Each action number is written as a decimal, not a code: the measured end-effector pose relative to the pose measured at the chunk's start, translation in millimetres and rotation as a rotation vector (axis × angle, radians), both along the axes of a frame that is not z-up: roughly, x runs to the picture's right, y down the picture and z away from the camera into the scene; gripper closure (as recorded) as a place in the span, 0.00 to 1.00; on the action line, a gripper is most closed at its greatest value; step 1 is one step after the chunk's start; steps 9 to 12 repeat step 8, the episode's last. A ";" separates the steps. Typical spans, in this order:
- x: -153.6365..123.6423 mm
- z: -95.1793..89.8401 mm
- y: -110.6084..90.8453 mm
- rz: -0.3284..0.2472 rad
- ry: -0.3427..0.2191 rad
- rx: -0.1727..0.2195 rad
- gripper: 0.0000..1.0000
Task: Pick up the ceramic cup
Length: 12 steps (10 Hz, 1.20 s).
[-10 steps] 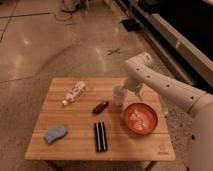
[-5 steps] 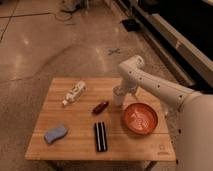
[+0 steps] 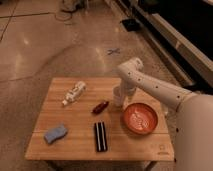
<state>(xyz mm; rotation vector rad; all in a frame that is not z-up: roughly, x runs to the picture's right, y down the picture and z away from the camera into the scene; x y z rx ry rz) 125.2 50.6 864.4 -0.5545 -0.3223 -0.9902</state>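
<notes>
Camera view: cup [image 3: 117, 95] sits on the desk [image 3: 75, 142], just behind the orange plate [image 3: 140, 118], right of the red thing [image 3: 100, 106]. Claw [image 3: 120, 99] is down at the cup; grip can't be told. No lift yet.

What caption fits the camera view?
Gripper lowered over the ceramic cup on the wooden table, beside the orange plate.

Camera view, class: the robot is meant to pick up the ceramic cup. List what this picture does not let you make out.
- Ceramic cup: partly covered by the gripper at its right; most of its left side shows.
- Gripper: it sits down at the cup, but contact cannot be judged.
- White bottle: label print too small to read.
- Wooden table: its legs are cut off by the bottom edge.
</notes>
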 end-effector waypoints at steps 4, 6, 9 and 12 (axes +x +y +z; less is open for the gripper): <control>-1.1 -40.5 -15.5 0.023 -0.084 0.026 1.00; 4.9 -70.2 -30.7 0.025 -0.129 0.058 1.00; 11.6 -89.7 -36.8 0.022 -0.160 0.073 1.00; 11.6 -89.7 -36.8 0.022 -0.160 0.073 1.00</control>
